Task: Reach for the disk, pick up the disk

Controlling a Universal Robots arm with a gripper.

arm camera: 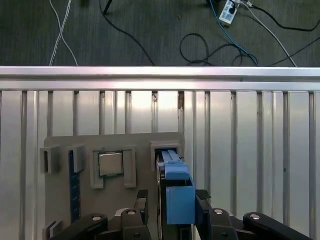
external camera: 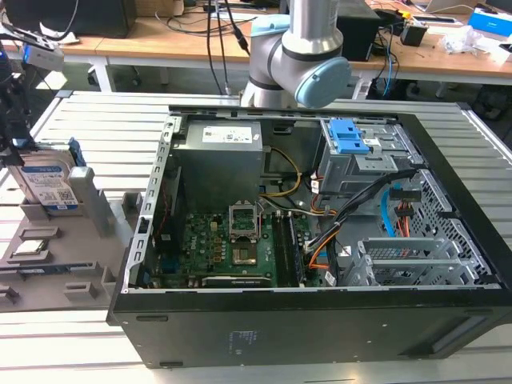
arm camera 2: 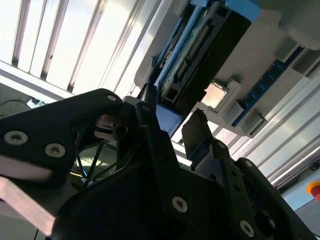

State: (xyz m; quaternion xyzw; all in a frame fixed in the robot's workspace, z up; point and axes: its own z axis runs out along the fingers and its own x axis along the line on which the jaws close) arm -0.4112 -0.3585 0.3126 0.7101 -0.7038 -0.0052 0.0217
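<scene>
Disk (external camera: 50, 186) stands on edge in a slot of a grey holder (external camera: 104, 232) at the exterior view's left edge. The holder rests on the slatted worktop (external camera: 88, 120), beside the open computer case (external camera: 280, 336) that takes up the middle and right of that frame. The arm (external camera: 298, 56) rises at the upper middle, behind the case. In the first wrist view the disk's blue bracket (arm camera: 176, 192) faces the camera and the tool (arm camera: 172, 199) straddles it with jaws spread, not clamped. One finger (arm camera: 202, 202) sits just beside the bracket, perhaps touching it; the other finger (arm camera: 142, 201) stands apart from it. A small grey chip (arm camera: 111, 164) lies in a neighbouring pocket of the holder. In the second wrist view the disk's dark connector edge lies just past the two black fingertips.
</scene>
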